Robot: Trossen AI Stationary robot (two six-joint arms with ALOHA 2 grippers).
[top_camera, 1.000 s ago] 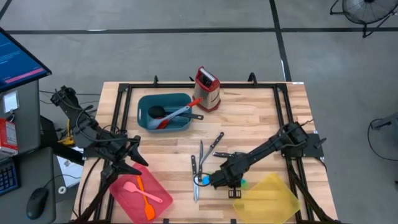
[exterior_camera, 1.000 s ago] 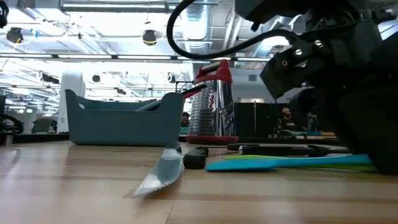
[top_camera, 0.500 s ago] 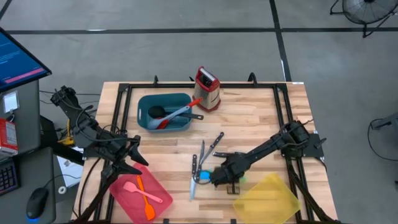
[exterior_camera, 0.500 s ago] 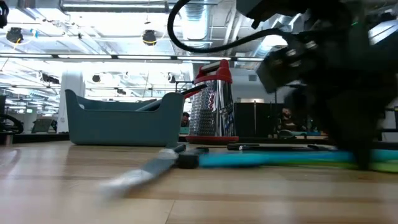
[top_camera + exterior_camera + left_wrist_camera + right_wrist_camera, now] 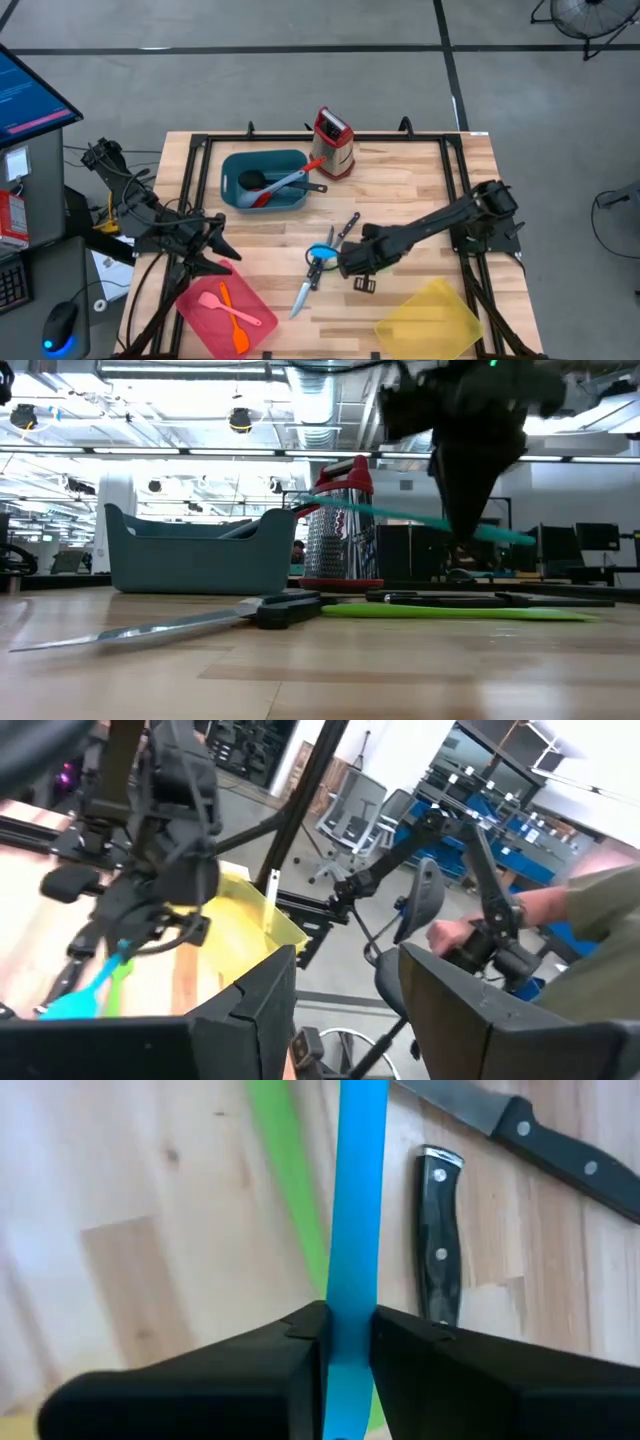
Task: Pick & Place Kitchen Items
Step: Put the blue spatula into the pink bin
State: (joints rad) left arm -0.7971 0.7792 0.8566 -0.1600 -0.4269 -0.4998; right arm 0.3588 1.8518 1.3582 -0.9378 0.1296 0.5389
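Above the middle of the table (image 5: 420, 190), my right gripper (image 5: 345, 258) pinches the blue utensil (image 5: 354, 1200), lifted clear of the wood. Below it lie the green utensil (image 5: 450, 613) and a black-handled knife (image 5: 304, 290). My left gripper (image 5: 218, 250) waits with jaws apart by the red tray (image 5: 200, 310).

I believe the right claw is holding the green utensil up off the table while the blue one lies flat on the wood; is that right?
Not quite: the colours are swapped. The right wrist view shows the right claw shut on the blue utensil, and the low view shows it lifted off the table, while the green utensil lies flat on the wood.
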